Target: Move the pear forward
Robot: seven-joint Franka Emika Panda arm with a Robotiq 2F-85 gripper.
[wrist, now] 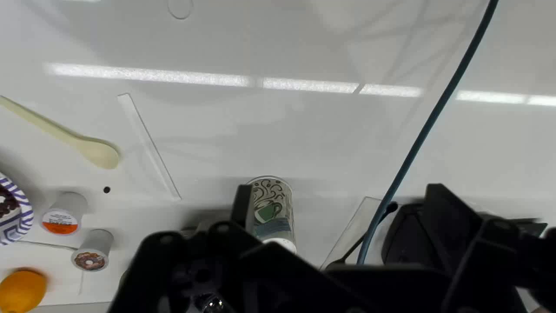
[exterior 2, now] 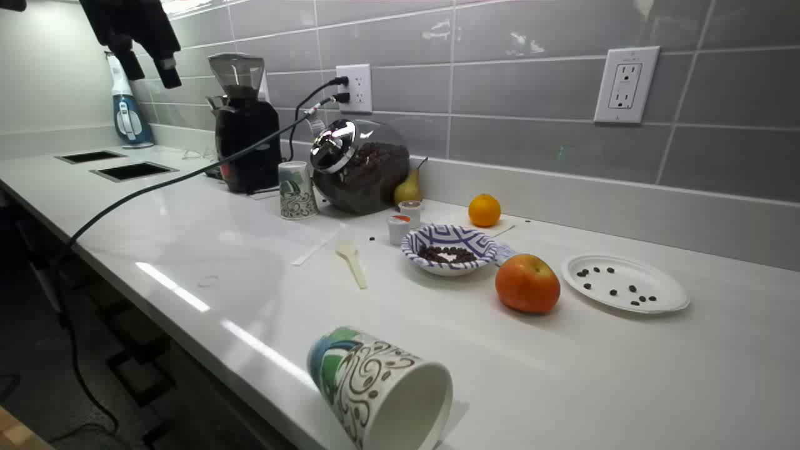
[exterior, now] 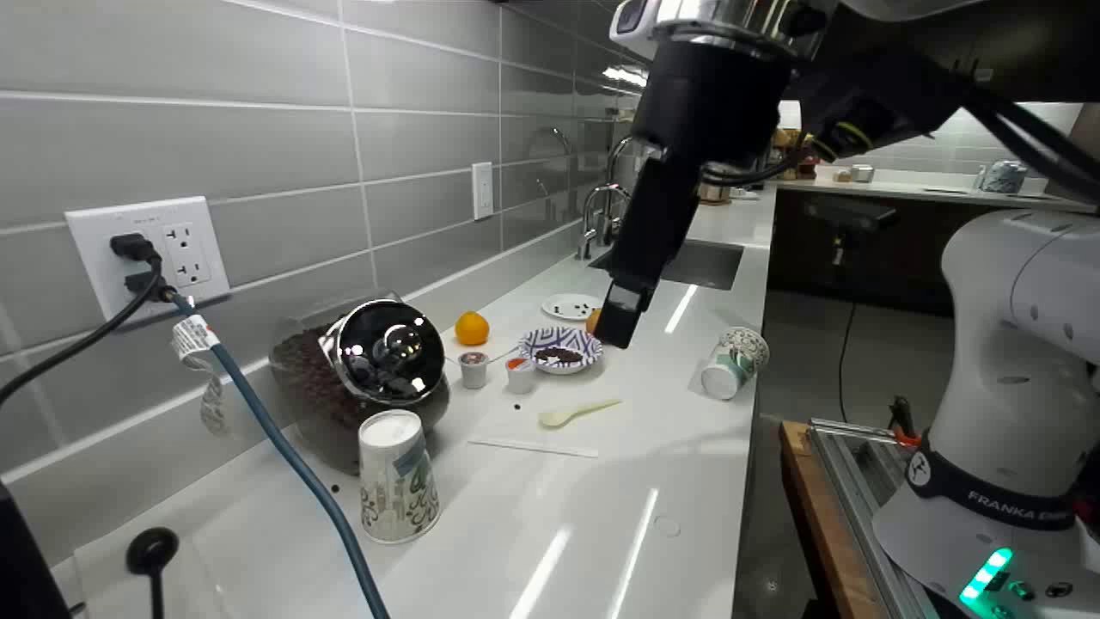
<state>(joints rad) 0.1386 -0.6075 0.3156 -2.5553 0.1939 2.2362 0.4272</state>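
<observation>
Counter holds two cups, one seemingly upright pear.

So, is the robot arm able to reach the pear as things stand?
Probably yes, from above: the end effector is open and nothing visible lies atop the pear. Sideways looks tighter: the clear jar and a pod crowd it.

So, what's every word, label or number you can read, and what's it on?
"FRANKA EM", end unclear: black band around the white robot base.
Too blurred: white paper tag on the blue cable.
Too small: marks on the white wall outlet.
Too blurred: small white pod with orange print.
Too blurred: small white pod with brown picture.
No readable numbers.
</observation>
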